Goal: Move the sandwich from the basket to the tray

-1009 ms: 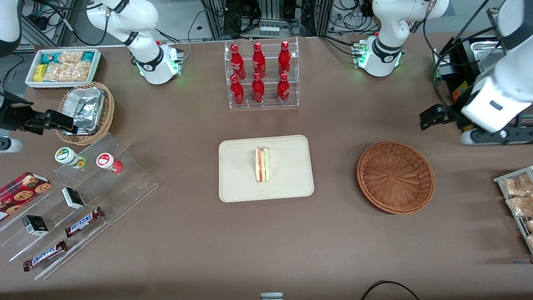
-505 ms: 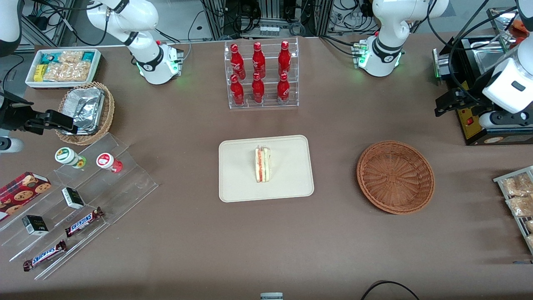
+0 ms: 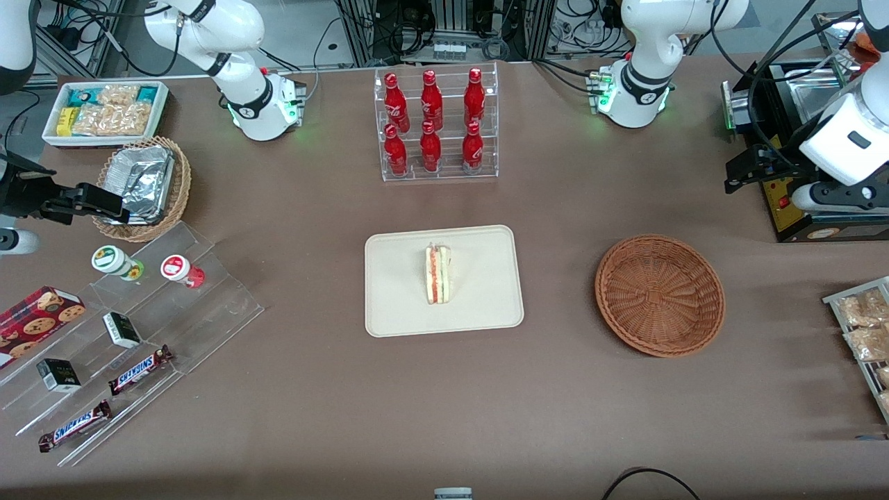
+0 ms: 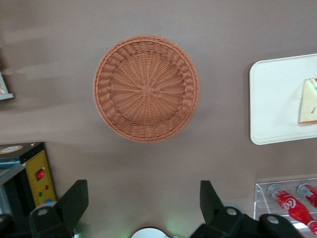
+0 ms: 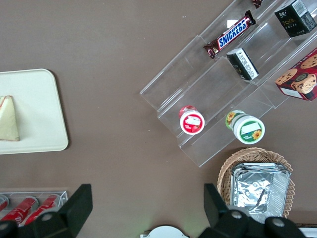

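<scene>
front view: the sandwich (image 3: 438, 274) lies on the tray (image 3: 396, 305) at mid-tabletop (image 3: 444, 403), its filling edge facing up so that the red, orange and green layers show as stripes. its long axis runs from the nearer rim of the tray toward the bottle rack (image 3: 436, 125), with the broader end nearer the front camera. the basket (image 3: 659, 295) stands apart from the tray, toward the working arm's end of the tabletop, and holds nothing. the hand (image 3: 737, 175) is raised off the tabletop at that same end, farther from the front camera than the basket, just beside a black box (image 3: 785, 201); the white forearm slopes down to it from the edge of the view and the dark fingers point toward the middle of the tabletop.

left wrist view: the camera looks straight down on the basket (image 4: 146, 88), showing its woven floor bare. the two fingers (image 4: 74, 203) are spread wide with only tabletop between them, gripping nothing. only one rounded end of the tray (image 4: 272, 104) appears, with a cut-off corner of the sandwich (image 4: 309, 101) seen on its pale bread face

right wrist view: the sandwich (image 5: 9, 119) again shows its pale face, on the tray (image 5: 42, 114)
</scene>
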`<state>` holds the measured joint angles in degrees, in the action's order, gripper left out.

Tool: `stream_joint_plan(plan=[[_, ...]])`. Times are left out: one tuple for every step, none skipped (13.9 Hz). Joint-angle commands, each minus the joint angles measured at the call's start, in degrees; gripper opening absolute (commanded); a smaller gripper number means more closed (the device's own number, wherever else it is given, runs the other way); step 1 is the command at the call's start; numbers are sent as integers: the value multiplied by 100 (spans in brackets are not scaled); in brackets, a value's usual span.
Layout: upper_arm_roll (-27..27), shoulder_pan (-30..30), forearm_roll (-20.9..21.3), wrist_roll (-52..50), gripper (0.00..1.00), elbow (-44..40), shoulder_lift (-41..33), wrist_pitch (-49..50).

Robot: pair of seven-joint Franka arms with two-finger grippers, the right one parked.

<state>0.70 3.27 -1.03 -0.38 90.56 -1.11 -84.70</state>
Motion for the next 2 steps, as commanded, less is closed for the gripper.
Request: stream_joint_plan(plan=[[-140,-10,190,161,99,-21,-65,-12],[-167,-10,190,170,99,-21,-65,-12]])
